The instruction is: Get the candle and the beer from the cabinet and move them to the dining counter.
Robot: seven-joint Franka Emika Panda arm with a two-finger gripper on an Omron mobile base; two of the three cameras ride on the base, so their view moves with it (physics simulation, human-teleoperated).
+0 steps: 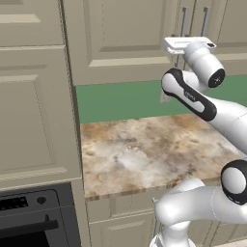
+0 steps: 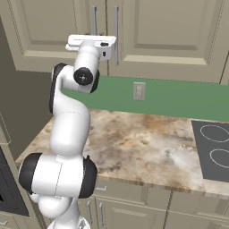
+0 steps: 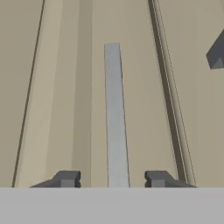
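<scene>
- The arm is stretched up high, hand pressed in at the cabinet (image 2: pixel 147 31), right at the grey bar handles where two closed panelled doors meet.
- From the hand view, the gripper (image 3: pixel 113 178) straddles one long grey handle (image 3: pixel 114 113): a dark fingertip (image 3: pixel 66 178) to one side of the bar, its partner to the other.
- Jaws are apart, with bare door showing between each tip and the bar; neither tip clearly touches it.
- A second handle's end (image 3: pixel 216 54) pokes in at that view's upper right, past the seam between the doors.
- In the left base view, the white hand (image 1: pixel 189 44) sits level against the handles (image 1: pixel 184 21); the fingers are hidden behind it.
- Right base view, same story: hand (image 2: pixel 91 43) flat against the door beside two grey bars (image 2: pixel 116 27).
- Below, the marbled stone worktop (image 2: pixel 134 143) lies under the arm, a black cooktop (image 2: pixel 214 150) at its right end.
- A white wall socket plate (image 2: pixel 139 91) sits on the green backsplash (image 2: pixel 179 98).
- Lower left, a black oven (image 1: pixel 29 212) is set in the tall beige unit (image 1: pixel 29 96).
- The cabinet doors are shut, so candle and beer cannot be seen.
</scene>
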